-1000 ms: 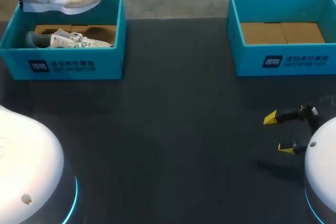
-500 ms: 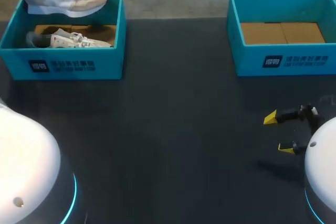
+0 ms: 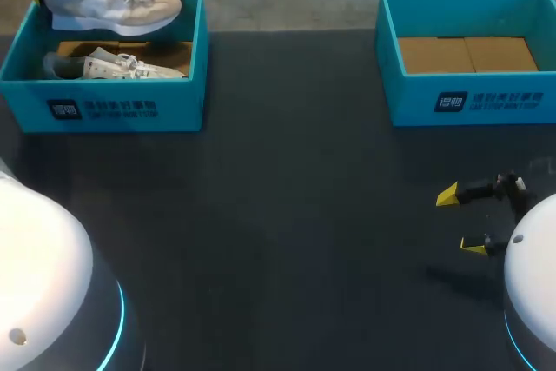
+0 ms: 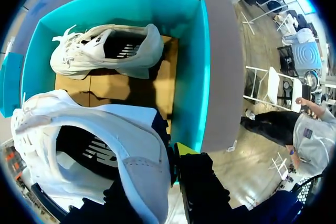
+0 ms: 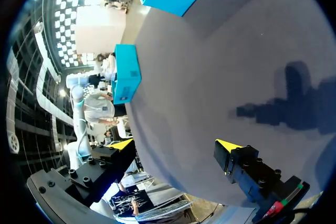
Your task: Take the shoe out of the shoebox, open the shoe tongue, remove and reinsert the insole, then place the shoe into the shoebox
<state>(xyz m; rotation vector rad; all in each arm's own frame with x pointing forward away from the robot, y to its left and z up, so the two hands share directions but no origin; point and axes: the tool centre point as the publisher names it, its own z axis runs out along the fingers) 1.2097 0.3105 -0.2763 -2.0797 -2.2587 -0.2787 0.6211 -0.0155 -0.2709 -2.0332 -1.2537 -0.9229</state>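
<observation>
Dark worktop, two teal boxes at the far edge. Left fingers pinch the heel collar of the shoe, which hangs roughly level above the back rim of the left shoebox, clear of the second shoe standing upright inside. Heel grip judged deliberate: it leaves tongue and opening free. Right fingers spread, holding nothing, low over bare worktop in front of the right shoebox, keeping still. Step in hand: lowering the shoe into the box.
</observation>
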